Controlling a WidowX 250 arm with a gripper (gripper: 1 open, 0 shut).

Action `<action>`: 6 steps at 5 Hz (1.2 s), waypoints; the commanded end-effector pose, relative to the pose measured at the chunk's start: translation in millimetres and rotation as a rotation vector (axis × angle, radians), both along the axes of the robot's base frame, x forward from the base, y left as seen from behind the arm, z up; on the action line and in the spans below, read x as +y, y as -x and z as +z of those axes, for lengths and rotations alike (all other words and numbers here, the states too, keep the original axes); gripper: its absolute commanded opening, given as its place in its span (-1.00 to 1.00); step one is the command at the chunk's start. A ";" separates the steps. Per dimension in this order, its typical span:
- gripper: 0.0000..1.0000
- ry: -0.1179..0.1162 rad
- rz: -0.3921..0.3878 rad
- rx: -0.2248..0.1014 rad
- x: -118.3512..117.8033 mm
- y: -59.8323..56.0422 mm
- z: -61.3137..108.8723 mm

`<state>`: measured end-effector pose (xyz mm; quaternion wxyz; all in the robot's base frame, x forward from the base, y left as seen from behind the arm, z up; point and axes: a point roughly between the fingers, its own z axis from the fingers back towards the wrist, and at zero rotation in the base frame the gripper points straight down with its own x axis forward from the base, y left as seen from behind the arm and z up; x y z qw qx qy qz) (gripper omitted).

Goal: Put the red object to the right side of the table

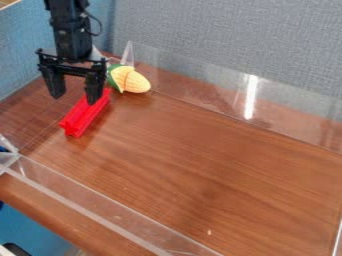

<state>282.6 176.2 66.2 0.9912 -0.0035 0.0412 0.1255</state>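
While hanging over red object (83,115) on bench (214,160), pincer (75,91) stood wide, gripping nothing; no legible writing.

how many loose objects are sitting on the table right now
2. The red object lies at the left side of the table, its far end under the open end effector. A yellow-green toy sits by the back wall, just right of the end effector.

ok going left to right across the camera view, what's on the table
tool, open above the far end of the red object → yellow-green toy → bare stretch of table out to the clear wall on the right
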 end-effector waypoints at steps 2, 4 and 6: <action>1.00 -0.011 -0.038 -0.020 0.9 -2.7 -13.8; -1.00 0.008 -0.017 -0.017 -9.1 -2.0 -29.2; -1.00 0.033 -0.042 -0.035 -8.6 2.8 -19.5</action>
